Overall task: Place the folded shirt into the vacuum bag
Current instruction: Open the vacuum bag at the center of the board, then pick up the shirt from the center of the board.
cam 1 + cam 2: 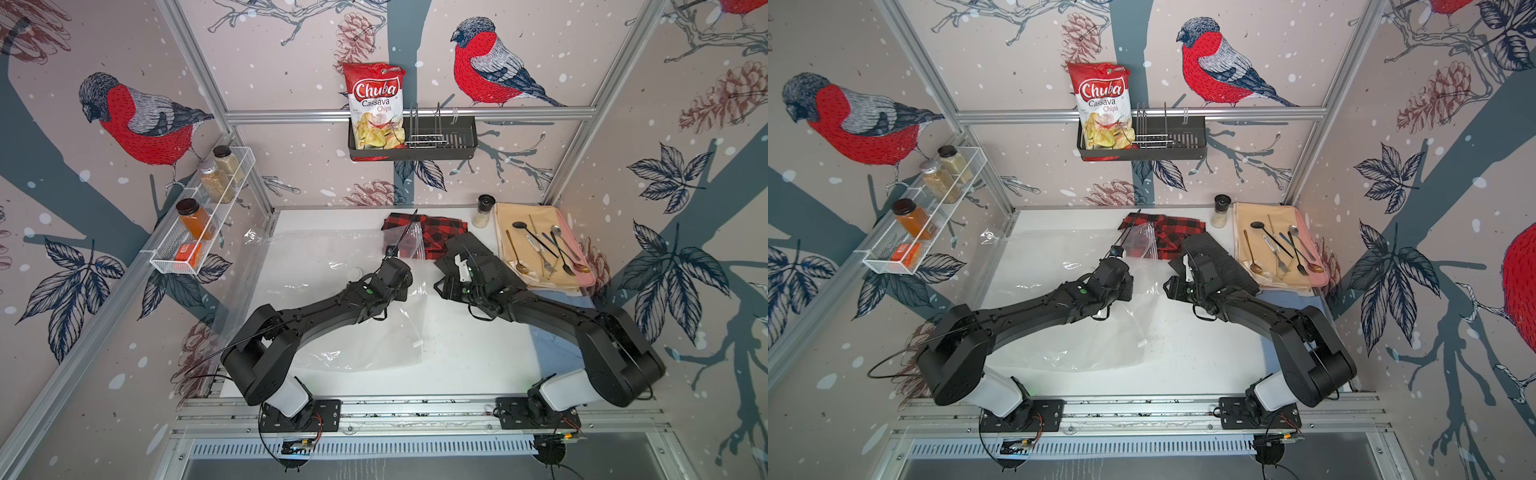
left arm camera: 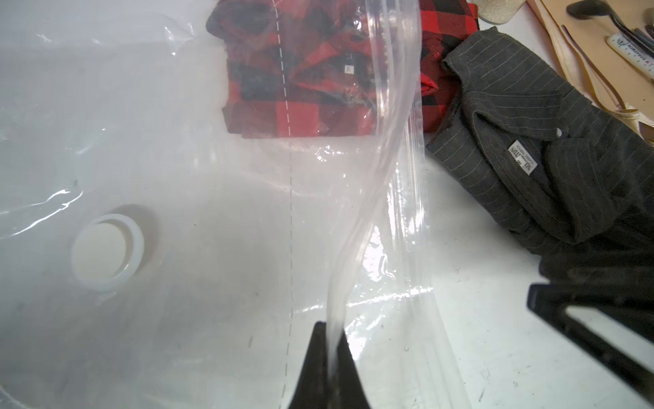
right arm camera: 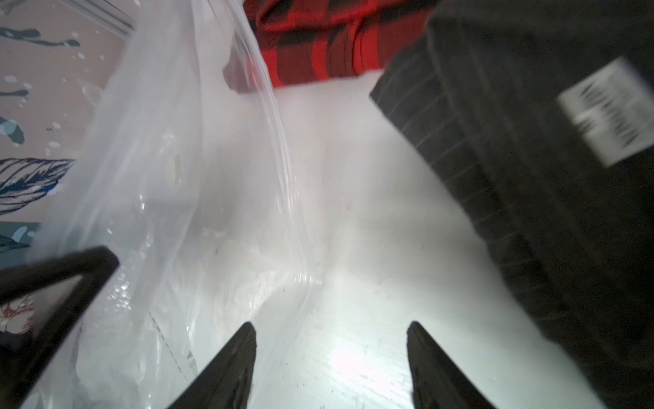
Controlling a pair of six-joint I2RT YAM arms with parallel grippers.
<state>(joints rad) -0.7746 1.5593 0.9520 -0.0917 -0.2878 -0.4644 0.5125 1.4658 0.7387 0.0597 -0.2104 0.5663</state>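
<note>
Left wrist view: my left claw (image 2: 327,329) is clenched on the zip edge of the vacuum bag (image 2: 177,159), holding its mouth up.
My right claw (image 3: 331,327) is open, holding nothing. The gray folded shirt (image 1: 482,251) lies outside the bag, at 2 o'clock on the worktop (image 1: 457,353). The plastic could slip from my pinch and the mouth drop shut. The red shirt (image 1: 436,228) at 12 o'clock could block it.

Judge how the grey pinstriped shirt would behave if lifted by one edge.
Probably floppy: the grey pinstriped shirt lies in soft, loosely folded layers, so an edge lift would likely unfold it. Its collar sits rumpled, suggesting thin, light cloth.
</note>
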